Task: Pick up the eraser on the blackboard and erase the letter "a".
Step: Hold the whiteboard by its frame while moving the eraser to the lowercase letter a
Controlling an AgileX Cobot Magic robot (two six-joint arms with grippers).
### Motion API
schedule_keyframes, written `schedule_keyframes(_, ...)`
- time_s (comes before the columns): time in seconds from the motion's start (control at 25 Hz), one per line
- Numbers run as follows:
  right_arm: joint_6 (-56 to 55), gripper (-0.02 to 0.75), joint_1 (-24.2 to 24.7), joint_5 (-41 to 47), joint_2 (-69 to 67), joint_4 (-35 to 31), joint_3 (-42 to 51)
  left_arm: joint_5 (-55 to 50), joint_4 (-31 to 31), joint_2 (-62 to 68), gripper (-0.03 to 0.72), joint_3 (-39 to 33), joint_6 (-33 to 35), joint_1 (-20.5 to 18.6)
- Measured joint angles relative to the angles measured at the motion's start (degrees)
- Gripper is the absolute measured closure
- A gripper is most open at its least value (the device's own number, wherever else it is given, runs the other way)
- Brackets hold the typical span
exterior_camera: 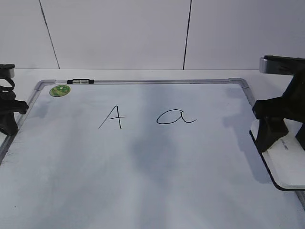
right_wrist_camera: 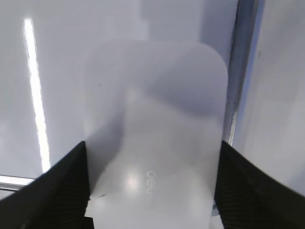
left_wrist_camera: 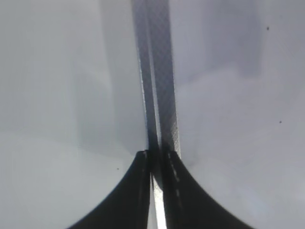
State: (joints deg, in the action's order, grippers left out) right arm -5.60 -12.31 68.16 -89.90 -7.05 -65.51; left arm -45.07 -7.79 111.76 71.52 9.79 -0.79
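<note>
The eraser [exterior_camera: 290, 167], a white oblong block with a dark underside, is at the right edge of the blackboard [exterior_camera: 143, 171]. My right gripper [exterior_camera: 285, 143] holds it up off the board. In the right wrist view both fingers of the right gripper [right_wrist_camera: 152, 148] press the long sides of the eraser [right_wrist_camera: 157, 109], which fills the gap between them. The letter "a" [exterior_camera: 175, 117] is whole, right of the board's middle. My left gripper [exterior_camera: 8, 126] is shut and empty at the board's left edge. In the left wrist view the left gripper [left_wrist_camera: 157, 155] sits over the grey frame [left_wrist_camera: 162, 71].
A capital "A" [exterior_camera: 112, 117] is written left of the "a". A green sticker [exterior_camera: 60, 90] and a small black-and-silver clasp [exterior_camera: 81, 81] sit at the board's far left top. The board's metal frame [right_wrist_camera: 243, 71] runs just right of the eraser.
</note>
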Motion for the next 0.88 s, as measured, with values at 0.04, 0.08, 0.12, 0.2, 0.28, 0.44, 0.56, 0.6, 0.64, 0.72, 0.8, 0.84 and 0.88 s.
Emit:
schedule_keyframes(0.04,0.1,0.165,-0.3,0.0,0.0,0.0,-0.3,0.0,0.0,0.0,0.653,0.0,0.0,0.0)
schedule_keyframes(0.08,0.2,0.165,-0.7,-0.1,-0.1,0.4,-0.6,0.0,0.0,0.0,0.653,0.0,0.0,0.0)
schedule_keyframes(0.12,0.2,0.165,-1.4,-0.1,-0.3,1.0,-1.4,-0.1,0.0,0.0,0.653,0.0,0.0,0.0)
schedule_keyframes(0.2,-0.3,0.165,-2.6,-0.1,-1.0,2.6,-4.0,-0.1,0.0,0.0,0.653,0.0,0.0,0.0)
schedule_keyframes(0.28,-0.6,0.165,-3.9,0.5,-2.7,3.7,-7.4,-0.1,0.0,0.0,0.652,0.0,0.0,0.0)
schedule_keyframes(0.44,-0.8,0.165,-5.7,1.6,-9.2,4.1,-15.9,-0.1,0.0,0.0,0.652,0.0,0.0,0.0)
schedule_keyframes(0.56,-0.9,0.165,-7.2,1.7,-15.3,4.5,-22.6,-0.1,0.0,0.0,0.652,0.0,-0.1,0.0)
schedule_keyframes(0.6,-0.9,0.165,-7.7,1.7,-17.3,4.7,-25.1,-0.1,0.0,0.0,0.652,0.0,-0.1,0.0)
schedule_keyframes(0.64,-0.9,0.165,-8.3,1.7,-19.9,5.2,-27.2,-0.1,0.0,0.0,0.652,0.0,-0.1,0.0)
schedule_keyframes(0.72,-0.9,0.165,-9.4,1.7,-25.1,5.8,-32.3,-0.1,0.0,0.0,0.65,0.0,-0.1,0.0)
schedule_keyframes(0.8,-0.9,0.165,-10.6,1.7,-29.5,5.7,-36.7,-0.1,0.0,0.0,0.65,0.0,-0.1,0.0)
schedule_keyframes(0.84,-0.9,0.165,-11.0,1.7,-31.6,5.7,-38.7,-0.1,0.0,0.0,0.65,0.0,-0.1,0.0)
schedule_keyframes(0.88,-0.9,0.165,-11.4,1.7,-33.2,5.7,-40.4,-0.1,0.0,0.0,0.65,0.0,-0.1,0.0)
